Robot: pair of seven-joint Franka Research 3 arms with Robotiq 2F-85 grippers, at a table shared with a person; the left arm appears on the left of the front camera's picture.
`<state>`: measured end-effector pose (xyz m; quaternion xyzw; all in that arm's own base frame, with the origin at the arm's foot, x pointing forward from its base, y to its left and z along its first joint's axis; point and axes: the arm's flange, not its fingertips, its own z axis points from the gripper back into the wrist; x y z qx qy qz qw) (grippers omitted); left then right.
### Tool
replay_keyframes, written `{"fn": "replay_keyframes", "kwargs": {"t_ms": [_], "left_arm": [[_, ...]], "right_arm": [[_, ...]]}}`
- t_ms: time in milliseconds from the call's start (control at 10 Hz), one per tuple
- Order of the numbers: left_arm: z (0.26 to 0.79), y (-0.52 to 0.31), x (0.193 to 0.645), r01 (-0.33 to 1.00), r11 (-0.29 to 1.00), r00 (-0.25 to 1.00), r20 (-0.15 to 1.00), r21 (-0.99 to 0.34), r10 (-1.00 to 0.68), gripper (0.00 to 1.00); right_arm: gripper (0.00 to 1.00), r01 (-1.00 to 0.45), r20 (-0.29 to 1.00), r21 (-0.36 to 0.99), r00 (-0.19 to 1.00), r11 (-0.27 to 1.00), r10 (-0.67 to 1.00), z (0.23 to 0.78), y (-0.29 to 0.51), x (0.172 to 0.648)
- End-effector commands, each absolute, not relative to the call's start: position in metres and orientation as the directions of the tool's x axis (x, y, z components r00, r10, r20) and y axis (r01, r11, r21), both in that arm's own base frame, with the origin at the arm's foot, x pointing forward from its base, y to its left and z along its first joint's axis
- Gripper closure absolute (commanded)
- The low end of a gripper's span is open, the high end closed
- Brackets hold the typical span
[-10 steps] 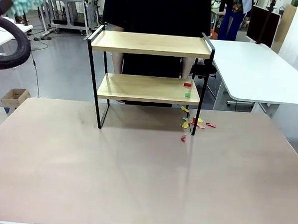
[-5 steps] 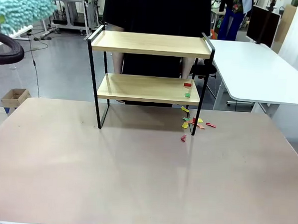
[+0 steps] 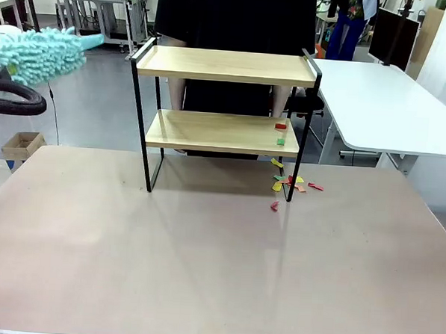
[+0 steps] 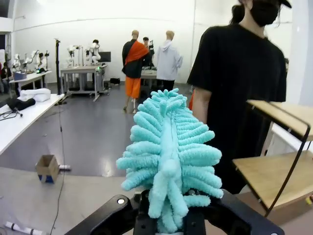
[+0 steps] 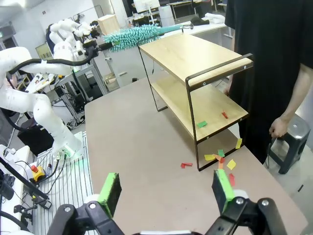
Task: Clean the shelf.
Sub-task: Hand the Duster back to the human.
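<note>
- On worktop [image 3: 202, 271], far middle: shelf [image 3: 227, 65], upright, before a person [image 4: 244, 73].
- Lower board, right end: paper scraps [image 3: 280, 132].
- Left end effector [image 4: 171, 220]: clenched on duster [image 4: 168, 156], left of shelf.
- Right end effector [image 5: 166, 188]: released.

My left gripper [image 4: 171, 223] is clamping its fingers tight around the base of a fluffy turquoise duster [image 4: 168, 161], which is pointing straight away from my wrist. My left arm is holding it raised at the far left of the worktop. My right gripper [image 5: 166, 188] is hovering with its green-padded fingers [image 5: 110, 192] spread wide, gripping nothing.
</note>
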<state>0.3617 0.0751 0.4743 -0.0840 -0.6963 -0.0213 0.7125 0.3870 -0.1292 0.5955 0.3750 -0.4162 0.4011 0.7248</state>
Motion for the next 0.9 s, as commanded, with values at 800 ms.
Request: {"fn": "replay_keyframes", "kwargs": {"t_ms": [800], "left_arm": [[0.443, 0.064, 0.376, 0.165, 0.984, 0.115, 0.992, -0.063, 0.044, 0.84]], "right_arm": [[0.0, -0.897, 0.902, 0.203, 0.327, 0.393, 0.282, 0.596, -0.13, 0.385]]}}
